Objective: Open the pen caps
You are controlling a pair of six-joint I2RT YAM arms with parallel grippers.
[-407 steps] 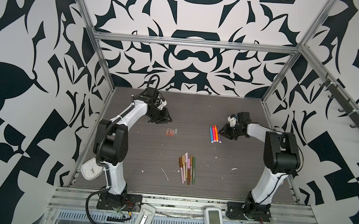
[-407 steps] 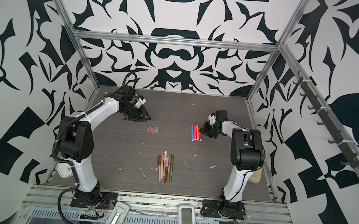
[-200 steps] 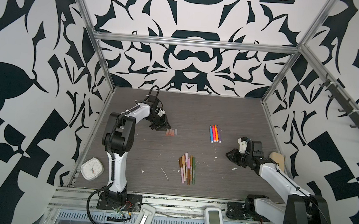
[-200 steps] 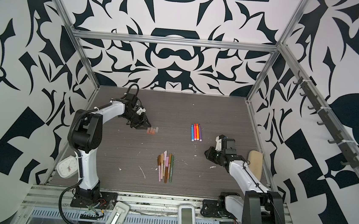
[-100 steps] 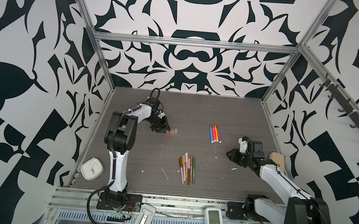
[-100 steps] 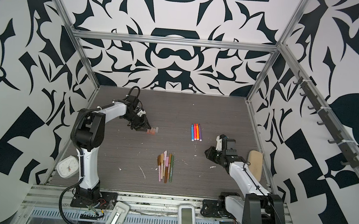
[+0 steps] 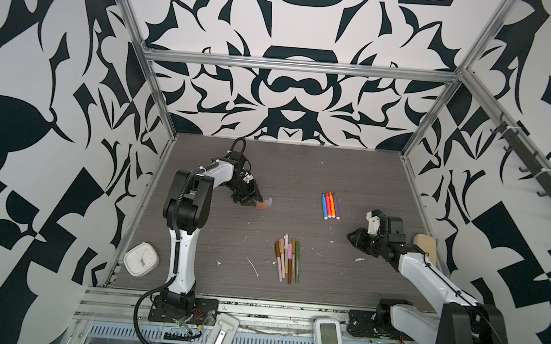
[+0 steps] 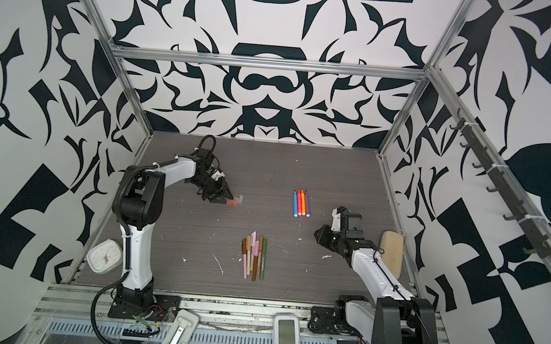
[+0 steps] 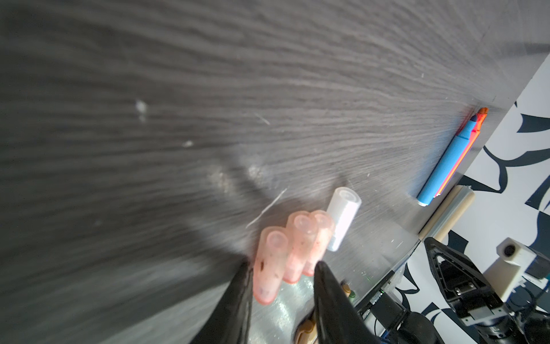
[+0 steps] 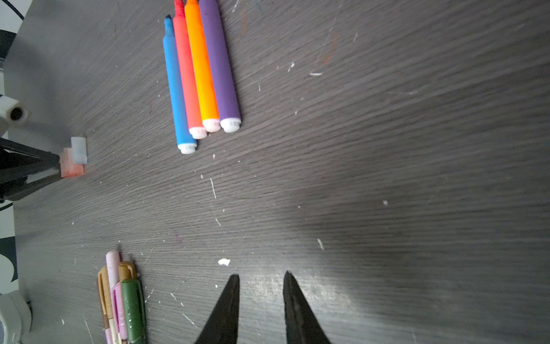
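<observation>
Both top views look steeply down from far above and behind the left claw (image 7: 257, 202) and right claw (image 7: 350, 235), taking in the whole table (image 7: 301, 168). Each wrist camera sits behind its claw, looking past the tips: the left close and low, the right higher. The 2 wrist views share the bright pens (image 10: 202, 74) and the caps (image 9: 297, 238) just ahead of the left claw.

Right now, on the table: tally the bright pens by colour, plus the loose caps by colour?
Blue pen: 1
Red pen: 1
Orange pen: 1
Purple pen: 1
Pinkish loose caps: 3
Clear loose cap: 1
Total: 8
</observation>
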